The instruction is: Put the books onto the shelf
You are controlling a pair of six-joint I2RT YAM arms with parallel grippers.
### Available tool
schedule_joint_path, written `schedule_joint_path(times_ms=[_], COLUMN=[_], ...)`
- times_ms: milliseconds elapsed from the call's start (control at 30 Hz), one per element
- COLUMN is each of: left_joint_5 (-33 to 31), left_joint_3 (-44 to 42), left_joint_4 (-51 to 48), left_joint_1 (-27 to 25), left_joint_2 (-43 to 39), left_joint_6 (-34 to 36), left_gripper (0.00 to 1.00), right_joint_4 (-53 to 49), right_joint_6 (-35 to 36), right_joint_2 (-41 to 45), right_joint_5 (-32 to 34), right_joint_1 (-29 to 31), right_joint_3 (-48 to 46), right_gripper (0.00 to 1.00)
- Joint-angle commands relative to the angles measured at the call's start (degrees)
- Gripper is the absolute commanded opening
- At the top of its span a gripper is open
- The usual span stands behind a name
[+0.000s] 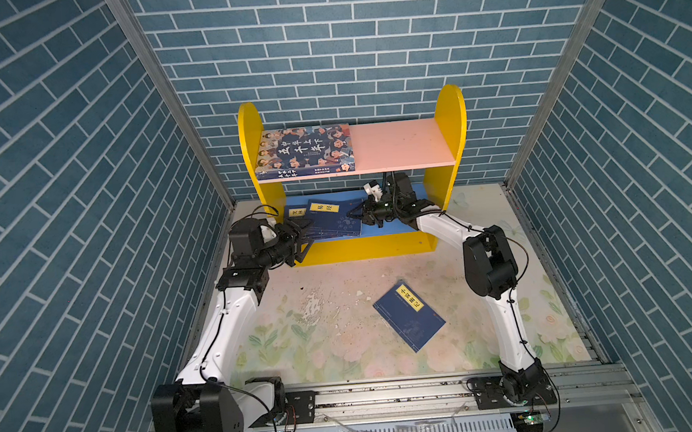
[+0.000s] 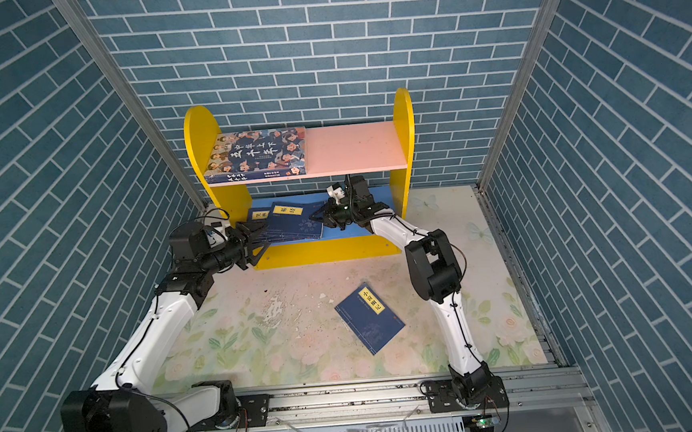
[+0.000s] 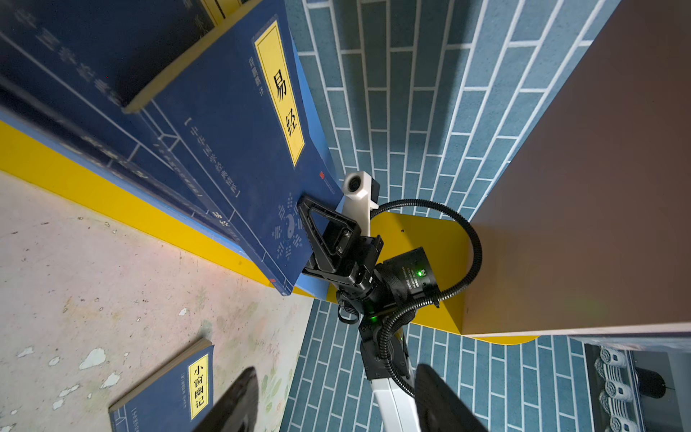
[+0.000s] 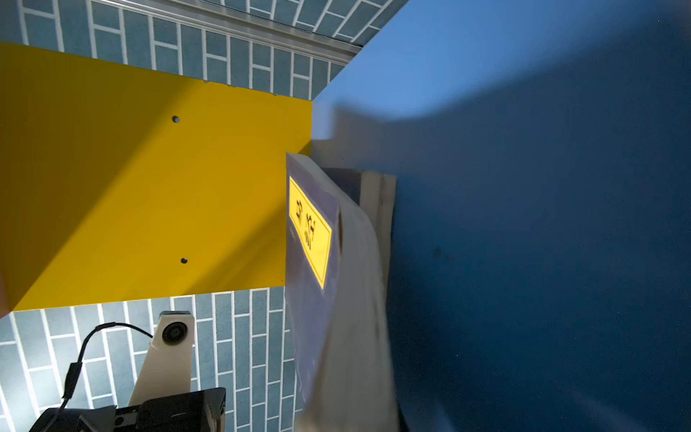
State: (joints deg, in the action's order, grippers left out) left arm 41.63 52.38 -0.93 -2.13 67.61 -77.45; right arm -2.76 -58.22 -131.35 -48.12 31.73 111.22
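Crowding lower board, navy books; left pincer spread beside, right pincer pressed together at edge.

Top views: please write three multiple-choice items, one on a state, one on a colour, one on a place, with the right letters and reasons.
1. The thin navy book on the table is: A lying flat, closed; B standing upright; C lying open.
2. The shelf has side panels coloured: A pink; B green; C yellow.
3. The thick cartoon-face book lies: A on the table; B on the pink upper board; C behind the shelf.
Answers: 1 A, its cover faces up; 2 C, both round-topped panels are yellow; 3 B, it rests flat on that board's left end in both top views.
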Motion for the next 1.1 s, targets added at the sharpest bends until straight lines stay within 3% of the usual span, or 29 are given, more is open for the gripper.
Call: schedule_joint_path(times_ms=[0,433,667,867,1067], left_joint_5=[0.2,0.0,-0.1,-0.1,0.1], left_joint_3=[1.2,1.0,1.0,1.1,1.0], left_joint_4=[1.7,1.8,2.1,2.4,2.8], left_joint_1=[0.4,0.5,0.5,0.5,0.5], left_joint_2=[0.3,0.5,0.7,0.9,0.8], left_joint_6=[0.1,0.0,-0.1,-0.3,-1.0], left_gripper=[0.68,0.68,0.68,0.68,0.68], right_joint_4=[-5.8,-7.6,-8.9,-11.1,-8.4], right_joint_6=[4.1,4.1,4.5,4.9,3.6], right_joint_2=[-0.9,-5.8,-5.8,-3.8,2.7], right_joint_5=[-0.4,-3.1,-1.2,2.2,6.4], right_joint_1=[-0.3,-0.2,-0.4,-0.5,-1.3], right_joint_3=[3.6,10.9,12.3,11.8,3.7], right_gripper=[0.06,0.12,0.43,0.52,0.54])
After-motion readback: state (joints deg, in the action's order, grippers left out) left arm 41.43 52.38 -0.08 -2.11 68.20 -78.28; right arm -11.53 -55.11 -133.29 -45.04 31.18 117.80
